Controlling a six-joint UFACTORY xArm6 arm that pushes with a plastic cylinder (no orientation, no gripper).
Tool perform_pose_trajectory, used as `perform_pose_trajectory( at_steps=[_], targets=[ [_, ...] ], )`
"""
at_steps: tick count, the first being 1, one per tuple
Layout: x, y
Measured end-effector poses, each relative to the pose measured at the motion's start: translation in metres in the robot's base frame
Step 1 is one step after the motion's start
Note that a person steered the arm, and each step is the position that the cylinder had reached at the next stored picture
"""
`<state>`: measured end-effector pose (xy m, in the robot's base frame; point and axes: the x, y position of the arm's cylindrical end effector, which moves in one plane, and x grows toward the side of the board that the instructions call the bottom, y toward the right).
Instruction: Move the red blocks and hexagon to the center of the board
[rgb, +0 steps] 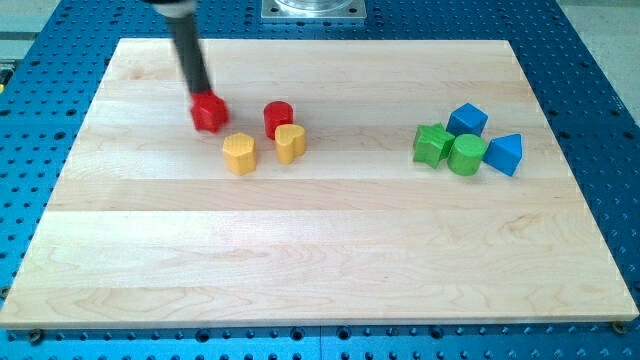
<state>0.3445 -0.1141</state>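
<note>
A red block (210, 112), star-like in shape, sits at the board's upper left. My tip (201, 91) touches its upper-left side; the dark rod rises to the view's top. A red cylinder (278, 117) stands to the right of it, touching a yellow heart-shaped block (290, 143) just below. A yellow hexagon (239, 153) lies below and between the two red blocks.
At the right of the wooden board (320, 260) sits a cluster: a green star-like block (432, 145), a green cylinder (466, 154), a blue block (467, 120) and a blue triangular block (505, 154). A blue perforated table surrounds the board.
</note>
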Motion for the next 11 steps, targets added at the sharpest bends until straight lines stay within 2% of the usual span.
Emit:
perform_pose_trajectory(
  at_steps=[1,2,3,4,5,6,7,8,9,11],
  targets=[
    [0.001,-0.023],
    [0.036,-0.024],
    [0.050,-0.005],
    [0.012,-0.008],
    [-0.021,0.015],
    [0.013,0.029],
    [0.021,0.024],
    [0.045,-0.053],
    [0.101,-0.041],
    [0.108,-0.009]
  ],
)
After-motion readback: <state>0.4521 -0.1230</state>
